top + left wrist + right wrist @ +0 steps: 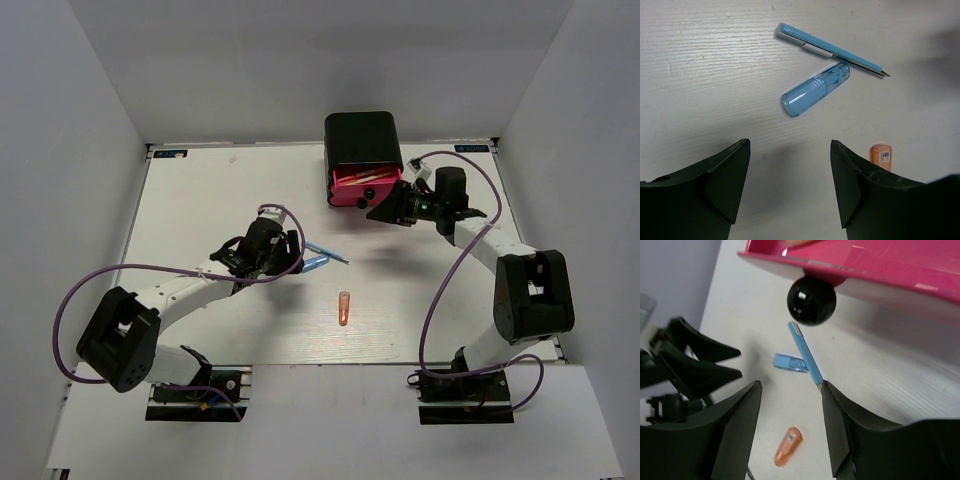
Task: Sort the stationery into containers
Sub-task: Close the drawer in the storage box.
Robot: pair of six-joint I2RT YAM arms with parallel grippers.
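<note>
The container [360, 138] is a black rounded box at the back of the table, with one pink drawer [362, 186] pulled out and some stationery lying in it. My right gripper [388, 208] hovers just in front of that drawer, open and empty, the black knob [811, 301] just beyond its fingertips. A blue pen [830, 49], a short blue marker [815, 90] and an orange marker [881, 156] lie on the table. My left gripper [790, 150] is open just short of the blue marker, with nothing between its fingers.
The white table is boxed in by grey walls on the left, right and back. From the right wrist I see the blue pen [805, 354], blue marker [789, 363], orange marker [788, 446] and the left gripper [700, 365] below.
</note>
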